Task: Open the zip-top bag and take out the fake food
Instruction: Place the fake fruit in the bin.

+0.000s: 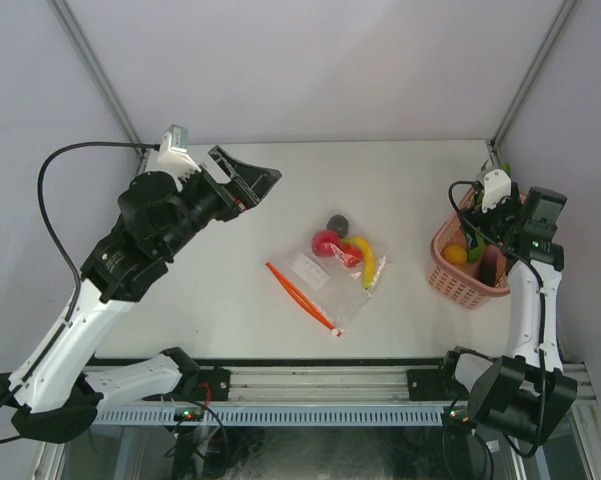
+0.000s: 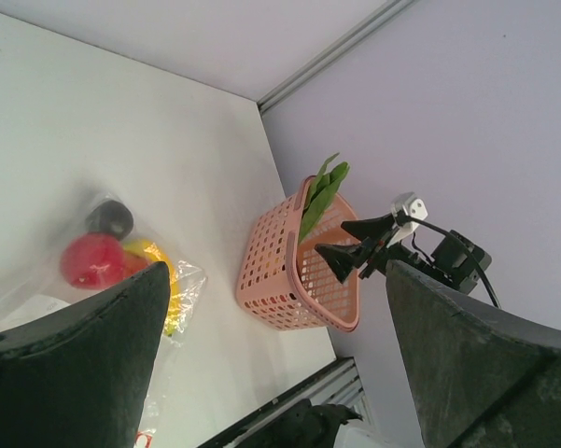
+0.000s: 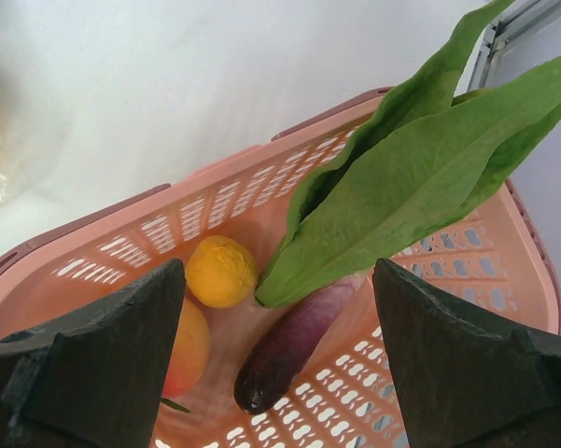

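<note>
bag (image 1: 318, 283) with fake food (image 1: 330, 243) mid-table; left gripper (image 1: 248, 178) spread wide; right gripper (image 3: 275, 280) spread, empty, over pink basket (image 3: 168, 229)

My right gripper (image 3: 278, 280) sits over the pink basket (image 1: 442, 270); leafy green (image 3: 401, 177) slants across it, blocking one half, other half open. Bare table (image 1: 410, 190) between basket and bag (image 1: 325, 285): clear lane.

Pink lattice basket (image 3: 205, 210), green leaf (image 3: 411, 187), clear bag (image 1: 342, 292), red-orange zipper (image 1: 300, 297), seemingly dark ball (image 1: 338, 223).
</note>
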